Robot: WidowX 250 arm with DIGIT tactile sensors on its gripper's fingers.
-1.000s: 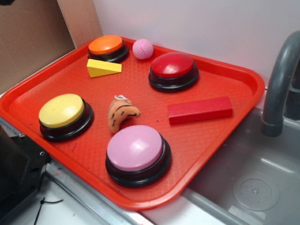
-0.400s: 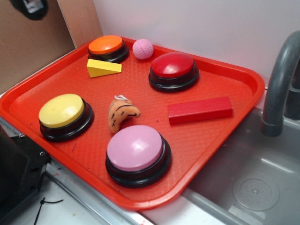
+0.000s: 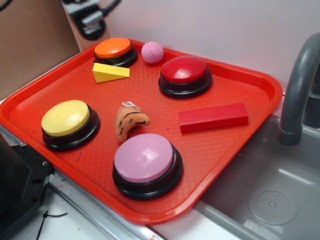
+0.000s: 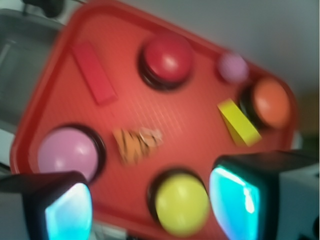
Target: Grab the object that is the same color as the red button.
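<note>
Nothing is grabbed yet: your hand (image 4: 150, 200) hangs spread and empty at the upper left of the exterior frame, well apart from the red block (image 3: 213, 117), which lies flat on the tray (image 3: 260, 87) just below the red button (image 3: 185, 75).

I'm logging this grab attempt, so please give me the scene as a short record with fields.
target: red block, lying flat on the red tray
colour reference: red button, just behind the block
other buttons: orange, yellow, pink
other items: yellow wedge, pink ball, striped orange toy
gripper: open, empty, high above the tray
block status: untouched
</note>
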